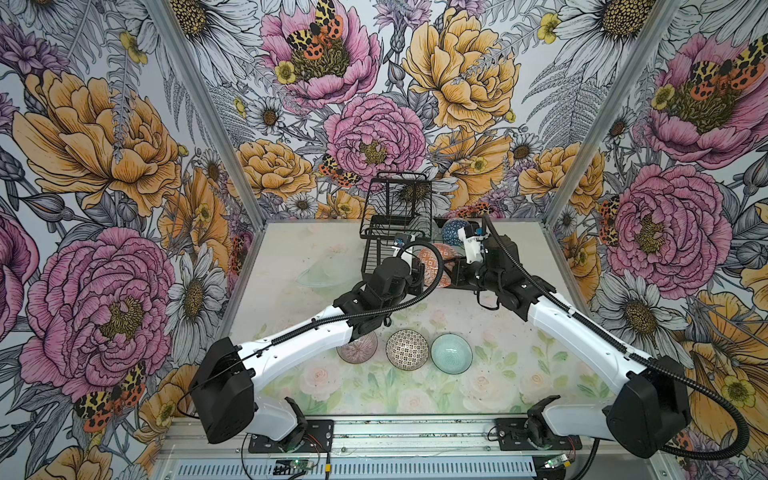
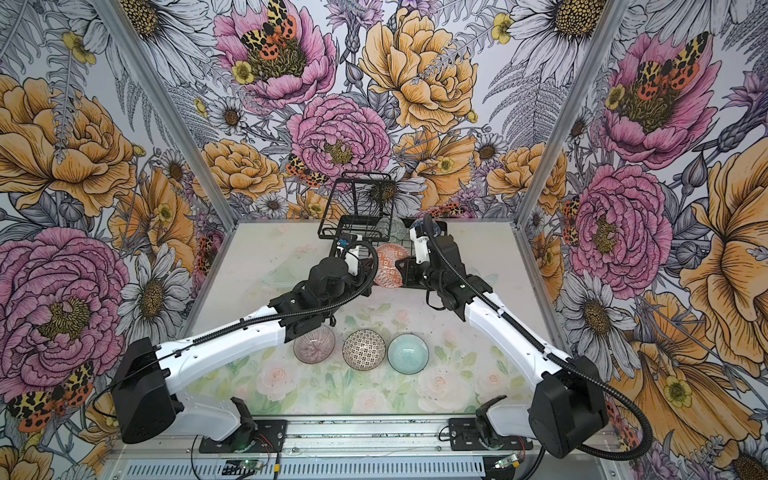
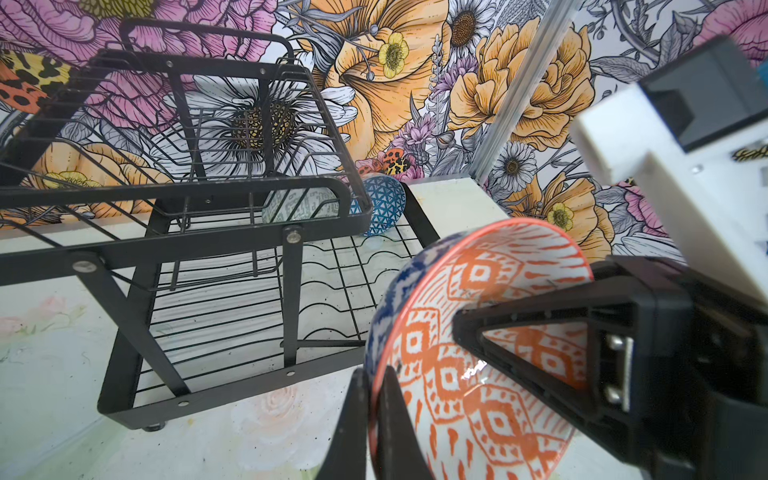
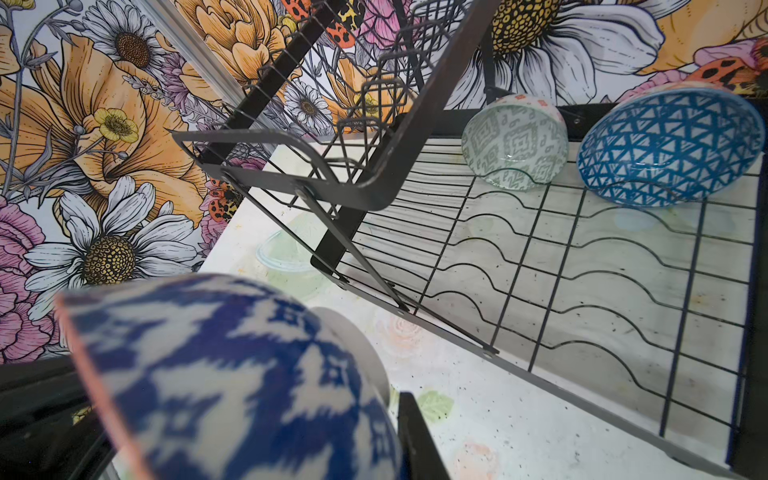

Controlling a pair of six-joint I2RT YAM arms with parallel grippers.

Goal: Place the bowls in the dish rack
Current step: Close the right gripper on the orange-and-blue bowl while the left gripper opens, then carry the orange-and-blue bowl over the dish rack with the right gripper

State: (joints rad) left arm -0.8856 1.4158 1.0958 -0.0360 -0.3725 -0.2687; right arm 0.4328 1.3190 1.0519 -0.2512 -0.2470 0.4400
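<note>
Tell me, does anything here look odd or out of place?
One thing: the left hand and the right hand both pinch the same orange-white bowl, held on edge. In the dish rack, the grey-green bowl and blue lattice bowl lean on their sides. Nothing looks spilled or broken.

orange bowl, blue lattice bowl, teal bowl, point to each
orange-white bowl [image 3: 498, 266], left wrist view, patterned inner wall
blue lattice bowl [image 4: 669, 145], right wrist view, inner wall
pale teal bowl [image 1: 451, 353], a top view, inner centre

The floral table [image 1: 519, 374] carries the dish rack [image 1: 382, 245], pink-striped bowl [image 1: 358, 353], tiled bowl [image 1: 407, 350] and teal bowl [image 1: 451, 353].
</note>
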